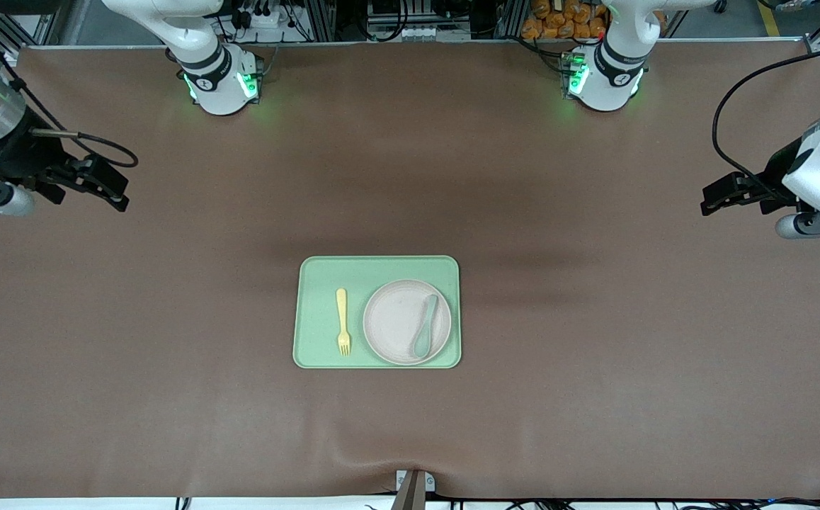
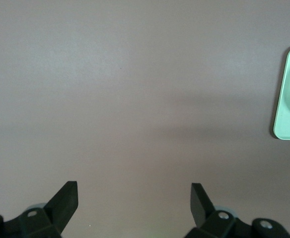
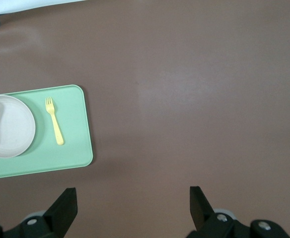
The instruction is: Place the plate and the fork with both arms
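The pale plate [image 1: 406, 321], bearing a spoon [image 1: 425, 326], and the yellow fork [image 1: 343, 321] beside it are found on the green tray [image 1: 311, 354] midtable, fitting placement done or pending, while the left gripper [image 1: 725, 195] and right gripper [image 1: 102, 183] are held wide apart over the table's ends.

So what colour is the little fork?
Yellow. The fork lies on the green tray; the front view shows it best.

Even overhead light, soft shadow bands on table [image 1: 594, 354], sharp pics, no glare
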`<state>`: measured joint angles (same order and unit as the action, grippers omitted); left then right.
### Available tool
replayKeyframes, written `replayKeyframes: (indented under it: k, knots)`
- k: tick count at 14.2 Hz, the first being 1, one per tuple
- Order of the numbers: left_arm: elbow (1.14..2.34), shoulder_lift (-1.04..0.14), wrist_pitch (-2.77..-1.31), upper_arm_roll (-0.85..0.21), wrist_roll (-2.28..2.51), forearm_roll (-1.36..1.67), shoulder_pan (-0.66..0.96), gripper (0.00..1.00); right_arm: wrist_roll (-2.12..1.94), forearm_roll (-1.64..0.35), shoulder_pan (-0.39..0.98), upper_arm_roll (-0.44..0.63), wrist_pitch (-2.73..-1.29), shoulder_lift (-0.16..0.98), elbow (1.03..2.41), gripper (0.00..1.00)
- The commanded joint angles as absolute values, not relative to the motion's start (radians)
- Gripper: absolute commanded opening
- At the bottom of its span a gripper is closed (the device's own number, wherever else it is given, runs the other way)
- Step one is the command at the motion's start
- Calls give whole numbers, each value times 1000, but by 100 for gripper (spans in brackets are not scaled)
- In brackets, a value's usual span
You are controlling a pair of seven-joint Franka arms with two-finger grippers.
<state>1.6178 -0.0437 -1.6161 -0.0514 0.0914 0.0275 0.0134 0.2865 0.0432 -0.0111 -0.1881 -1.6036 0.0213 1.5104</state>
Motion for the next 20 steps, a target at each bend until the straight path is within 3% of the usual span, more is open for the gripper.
replayKeyframes:
  k: [1,11,20]
  knots:
    - [1647,-2,-1621,-64,93,41,12,100,200,35,-28,-173,-1661,-45,1618,100]
    - [1698,48,-1621,-91,107,37,9,100,97,35,-28,-109,-1652,-15,1565,100]
    - [1614,17,-1594,-89,91,-44,8,100,98,34,-28,-110,-1652,-17,1565,100]
